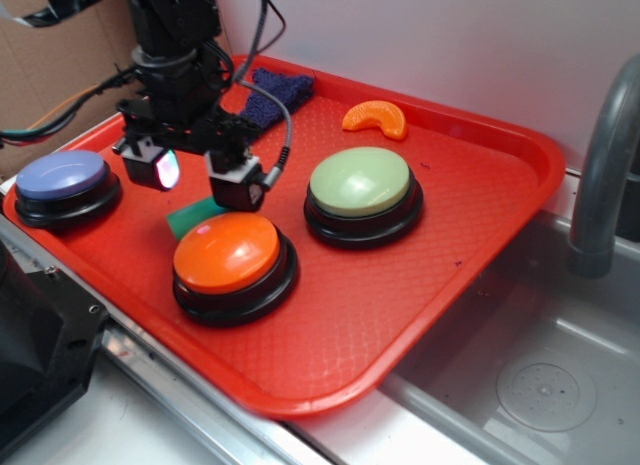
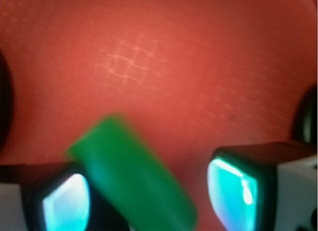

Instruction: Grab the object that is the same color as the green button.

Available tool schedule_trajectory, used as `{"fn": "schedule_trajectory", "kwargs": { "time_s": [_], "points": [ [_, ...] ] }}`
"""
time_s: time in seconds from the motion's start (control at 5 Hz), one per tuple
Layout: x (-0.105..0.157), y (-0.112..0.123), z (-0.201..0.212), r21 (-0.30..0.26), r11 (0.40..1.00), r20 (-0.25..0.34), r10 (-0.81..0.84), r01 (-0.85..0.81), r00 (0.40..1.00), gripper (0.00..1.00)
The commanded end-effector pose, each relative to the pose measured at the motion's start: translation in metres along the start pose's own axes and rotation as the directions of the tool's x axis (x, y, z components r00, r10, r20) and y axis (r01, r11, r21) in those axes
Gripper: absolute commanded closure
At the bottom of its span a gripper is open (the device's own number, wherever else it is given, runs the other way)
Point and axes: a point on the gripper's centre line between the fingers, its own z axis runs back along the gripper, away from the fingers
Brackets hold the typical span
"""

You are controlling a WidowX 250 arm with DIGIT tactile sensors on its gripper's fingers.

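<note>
The claw (image 1: 195, 175) hangs with its jaws apart above the green cylinder (image 1: 194, 216), which lies on the red tray (image 1: 480, 175) just behind the orange button (image 1: 227, 252), so I think it should centre itself, descend, then close gently.

The tray (image 1: 480, 185) is bright red with a fine grid texture. On it sit a pale green button (image 1: 360, 182), an orange button (image 1: 226, 251) and a purple-blue button (image 1: 63, 175), all on black bases. Beside the orange button lies a solid green cylinder (image 2: 134, 174). An orange slice (image 1: 376, 118) and dark blue cloth (image 1: 275, 93) lie behind the green button.
</note>
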Motion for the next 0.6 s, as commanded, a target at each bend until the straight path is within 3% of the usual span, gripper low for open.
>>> {"fn": "schedule_trajectory", "kwargs": {
  "time_s": [0.0, 0.2, 0.4],
  "points": [
    [0.0, -0.003, -0.015, -0.009, 0.995, -0.04, -0.1, 0.1, 0.994, 0.0],
    [0.003, 0.005, -0.014, -0.012, 0.995, -0.047, -0.104, 0.103, 0.994, 0.0],
    [0.005, 0.013, -0.011, -0.031, 0.991, -0.042, -0.13, 0.129, 0.991, 1.0]
  ]
}}
